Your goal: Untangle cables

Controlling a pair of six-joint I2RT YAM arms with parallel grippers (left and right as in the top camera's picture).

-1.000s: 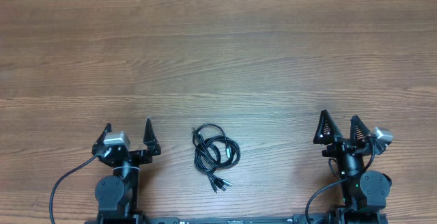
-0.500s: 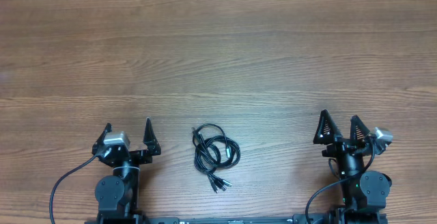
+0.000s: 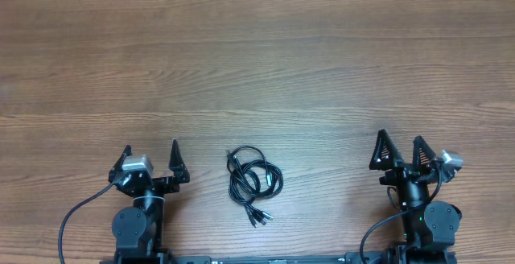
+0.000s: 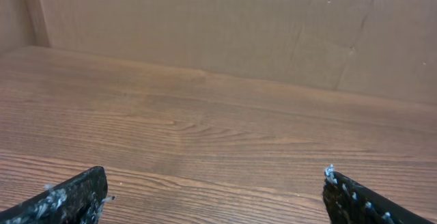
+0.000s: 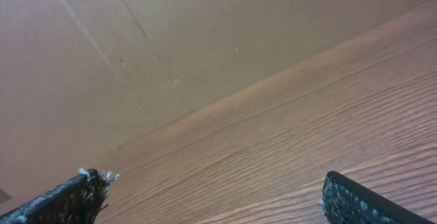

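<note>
Both sets of fingers are released, spread wide, and nothing sits between them.

Left fingers point(image 3: 175, 166): at the near edge of the bench point(image 3: 257, 63), tips pointing toward the far side, not touching any cord. Right fingers point(image 3: 381, 151): same pose on the other side, also at the near edge and clear of the cords.

Cables point(image 3: 254, 182): one small black bundle lying flat on the bench between my two arms, nearer my left than my right, apart from both. Several loops overlap in a rough coil. One end pokes out at the top left of the coil. A cluster of plug ends point(image 3: 259, 215) trails out the near side, some with light tips. I can't count the separate cords from overhead, as the loops cross too tightly.

Left wrist view: the two finger tips point(image 4: 72, 198) sit at the lower corners, well apart, with wood grain ahead and a brown cardboard wall point(image 4: 205, 26) behind it. Right wrist view is tilted and shows the same: tips point(image 5: 65, 202) wide apart, then bench, then cardboard.
</note>
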